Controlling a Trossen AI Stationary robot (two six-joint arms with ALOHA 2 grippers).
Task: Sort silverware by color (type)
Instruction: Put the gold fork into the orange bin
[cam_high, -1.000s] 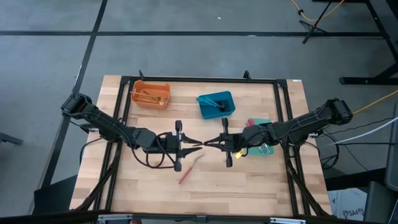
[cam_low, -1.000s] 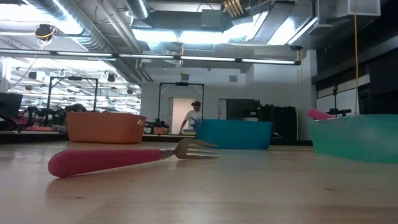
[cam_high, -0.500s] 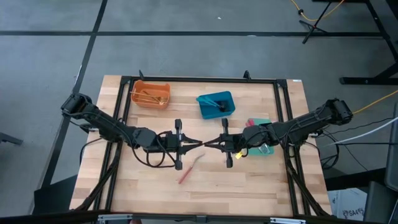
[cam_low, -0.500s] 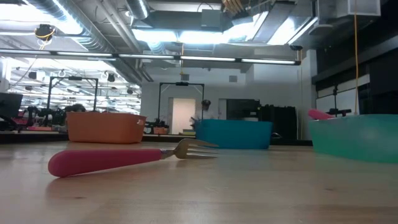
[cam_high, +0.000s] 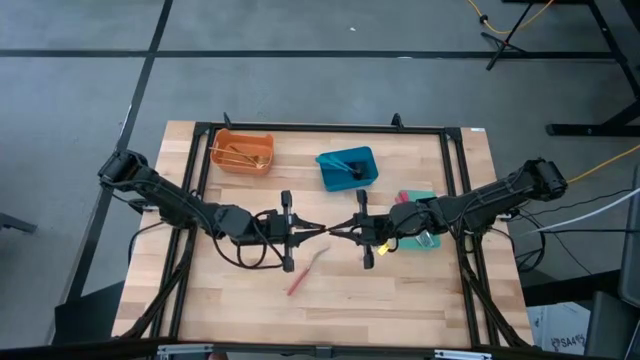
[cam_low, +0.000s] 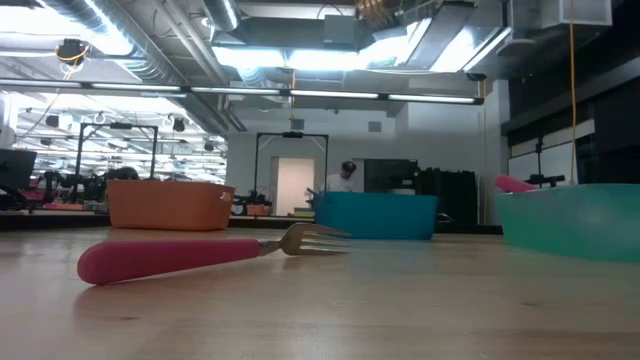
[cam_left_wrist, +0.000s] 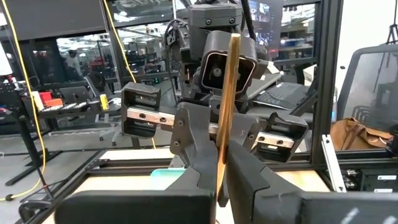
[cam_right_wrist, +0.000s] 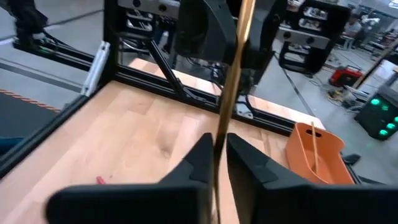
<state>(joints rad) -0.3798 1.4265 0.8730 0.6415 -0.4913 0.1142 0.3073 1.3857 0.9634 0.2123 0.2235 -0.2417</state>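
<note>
Honestly, almost nothing on the table (cam_high: 400, 300) has moved over the last second. Both arms are frozen in the same pose, so this looks like a handoff caught midway.

Going by the high view with the table's middle as the clock centre:

- **Orange bin:** The orange bin (cam_high: 243, 152) is at about 11 o'clock and has gold pieces lying in it.
- **Left gripper:** The left gripper (cam_high: 312, 231) reaches in from 9 o'clock. Its fingers are pressed together on a gold utensil (cam_left_wrist: 227, 112), which stands between them in the wrist view.
- **Red fork:** The red fork (cam_high: 305, 272) lies flat on the wood at about 7 o'clock, just below the grippers, with nothing touching it.
- **Blue bin:** The blue bin (cam_high: 347, 168) is at roughly 12 o'clock.
- **Right gripper:** The right gripper (cam_high: 335, 232) comes in from 3 o'clock, tip to tip with the left. It seems to be starting to release the other end of the same gold utensil.
- **Green bin:** The green bin (cam_high: 424, 240) is at 3 o'clock, partly under the right arm, with a red handle poking out.

The real change is that the left gripper has closed on the gold utensil and the right has begun to open; there's also a person (cam_low: 345, 175) walking around in the far doorway, which doesn't matter.

My read is that the right side is starting to let go. The gold piece probably belongs in the orange bin, so the right should finish releasing and let the left carry it. After that, the red fork still needs sorting.
</note>
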